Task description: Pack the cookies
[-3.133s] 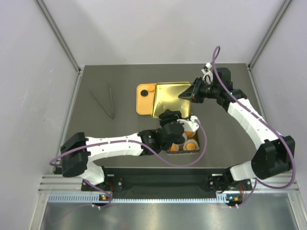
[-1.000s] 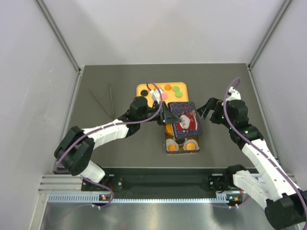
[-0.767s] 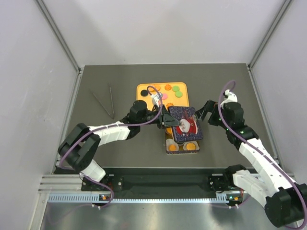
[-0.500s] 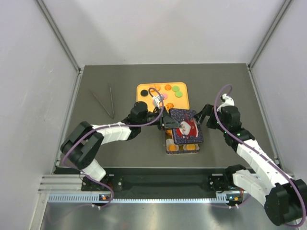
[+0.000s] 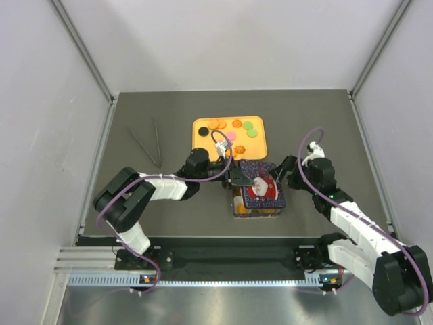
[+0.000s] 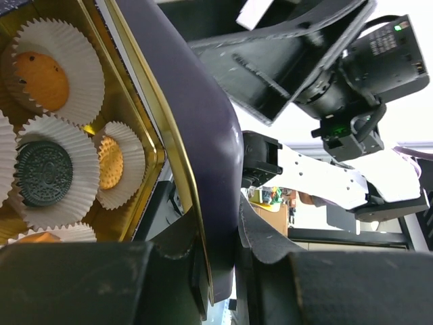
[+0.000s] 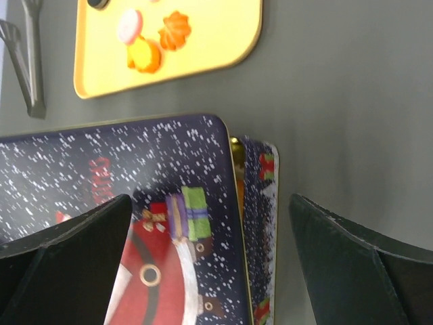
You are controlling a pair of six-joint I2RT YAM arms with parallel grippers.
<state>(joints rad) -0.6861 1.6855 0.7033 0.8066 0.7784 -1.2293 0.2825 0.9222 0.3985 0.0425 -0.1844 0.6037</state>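
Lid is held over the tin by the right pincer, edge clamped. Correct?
No: the left pincer clamps the lid's edge over the tin, as the left wrist view shows. The right pincer is open.

readable text: none | tin lid (image 7: 101, 156): red marks, too blurred to read | brands, numbers: none

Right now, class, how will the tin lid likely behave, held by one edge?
The lid looks like thin rigid metal, so probably stiff and light. Pinched at one rim by the left gripper, its glossy surface could slip or pivot.
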